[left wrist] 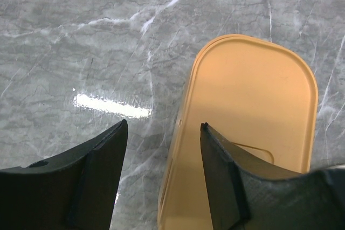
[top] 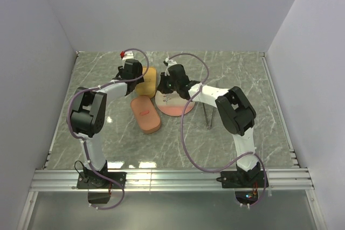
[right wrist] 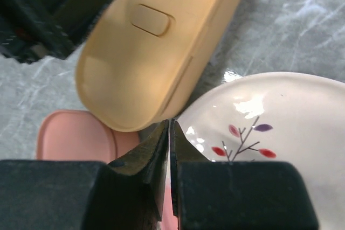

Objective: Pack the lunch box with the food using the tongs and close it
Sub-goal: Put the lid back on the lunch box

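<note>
Alignment between the left gripper [left wrist: 164,125] and the yellow-beige oblong plastic lunch box [left wrist: 253,111] is what the next move turns on. The jaws stand open with nothing in them, and in the left wrist view the box's left long edge runs up between the two black fingers, one finger over the box top and the other over the grey marble-patterned table [left wrist: 81,36]. The lunch box lies with its long axis pointing away from that wrist, roughly near-to-far in the overhead view. It shows a smooth top with a raised rim and a small rectangular recess, and no opening is visible, so it looks lidded, though I cannot tell whether it is latched. The right gripper [right wrist: 170,127] is pinched fully together on nothing, its tips over the gap where the box's rounded end meets the rim of the round cream-and-pink ceramic plate [right wrist: 280,111], whose visible part is bare. A deep salmon-pink oblong container [right wrist: 75,136] lies just beside the box on its near side; whether it belongs to the box is unclear. No food shows in any view; presumably it is inside. Thin grey metal tongs [top: 207,116] appear to lie on the table right of the plate, beneath the right arm, held by neither gripper. Both arms are close, but the left looks better placed to press or grasp along that long edge
</note>
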{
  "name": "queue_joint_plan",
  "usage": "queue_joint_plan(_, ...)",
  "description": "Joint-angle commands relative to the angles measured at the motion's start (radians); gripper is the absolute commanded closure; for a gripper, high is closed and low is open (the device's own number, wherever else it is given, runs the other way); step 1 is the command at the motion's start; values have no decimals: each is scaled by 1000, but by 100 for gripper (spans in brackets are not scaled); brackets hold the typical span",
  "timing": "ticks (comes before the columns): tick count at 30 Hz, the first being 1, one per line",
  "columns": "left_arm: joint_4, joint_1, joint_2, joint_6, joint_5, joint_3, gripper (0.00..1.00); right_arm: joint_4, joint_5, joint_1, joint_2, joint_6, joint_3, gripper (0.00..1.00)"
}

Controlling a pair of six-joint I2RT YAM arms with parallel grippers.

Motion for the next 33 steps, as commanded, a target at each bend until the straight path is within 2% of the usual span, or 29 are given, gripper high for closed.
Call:
queue_joint_plan(1, 74, -1, -63, 3, 8, -30, 38, 65, -37, 15, -78, -10, -18, 89)
queue_joint_plan(12, 85, -16, -100, 0, 27, -56, 38, 65, -180, 19, -18, 2, 31, 89)
queue_joint_plan(33, 82, -24, -109, 3, 37, -56, 38, -11, -210, 36, 81, -13, 134, 88)
